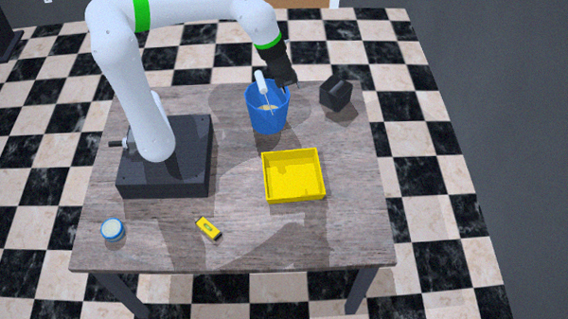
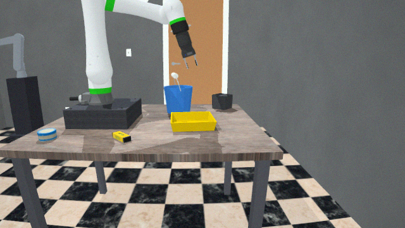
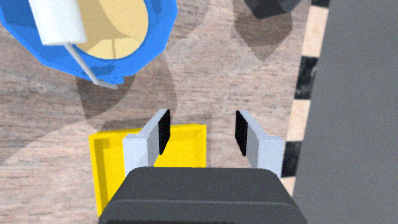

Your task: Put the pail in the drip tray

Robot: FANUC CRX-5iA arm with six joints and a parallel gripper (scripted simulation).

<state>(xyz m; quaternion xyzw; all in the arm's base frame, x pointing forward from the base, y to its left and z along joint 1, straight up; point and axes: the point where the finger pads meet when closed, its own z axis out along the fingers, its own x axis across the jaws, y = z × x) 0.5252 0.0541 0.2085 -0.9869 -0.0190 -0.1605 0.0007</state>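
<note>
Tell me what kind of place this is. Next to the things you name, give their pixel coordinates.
Probably a robot workroom: a white arm (image 1: 184, 9) (image 2: 99, 54) bolted to a dark base on a wooden table (image 1: 240, 246) (image 2: 152, 147), with a second arm (image 2: 18, 52) on a pedestal by the wall.
</note>
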